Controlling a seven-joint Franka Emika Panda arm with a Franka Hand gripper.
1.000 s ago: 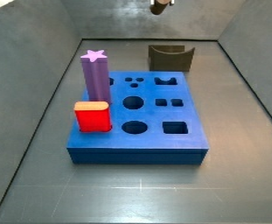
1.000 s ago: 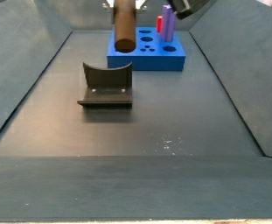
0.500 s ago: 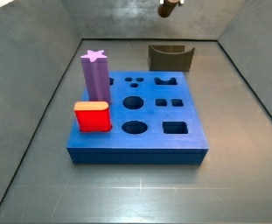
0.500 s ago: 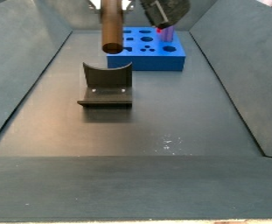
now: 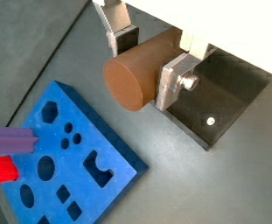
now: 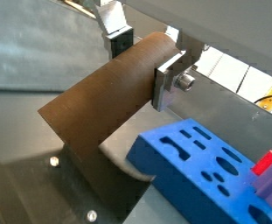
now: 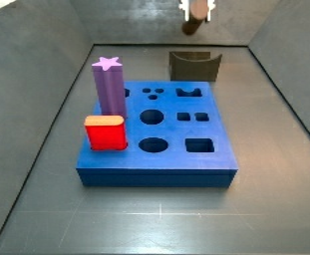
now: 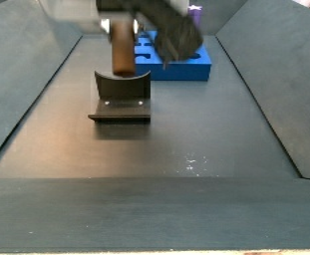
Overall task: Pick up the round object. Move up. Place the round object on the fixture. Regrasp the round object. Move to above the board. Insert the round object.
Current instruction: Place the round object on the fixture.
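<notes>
The gripper (image 5: 148, 63) is clamped on the round object (image 5: 139, 73), its 2 silver fingers (image 5: 173, 79) pressed against the brown peg's sides in both wrist views. In a side view the peg (image 8: 122, 49) hangs tilted just above the fixture (image 8: 122, 98), its lower end at the notch. The blue board (image 7: 157, 136), carrying a purple star-topped peg (image 7: 110, 86) and a red block (image 7: 106, 131), lies near the fixture (image 7: 194, 66).

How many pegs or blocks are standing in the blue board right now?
2: the purple star-topped peg and the red block, both along one edge of the board. The gripper holds the brown round object near the fixture, not in the board.
</notes>
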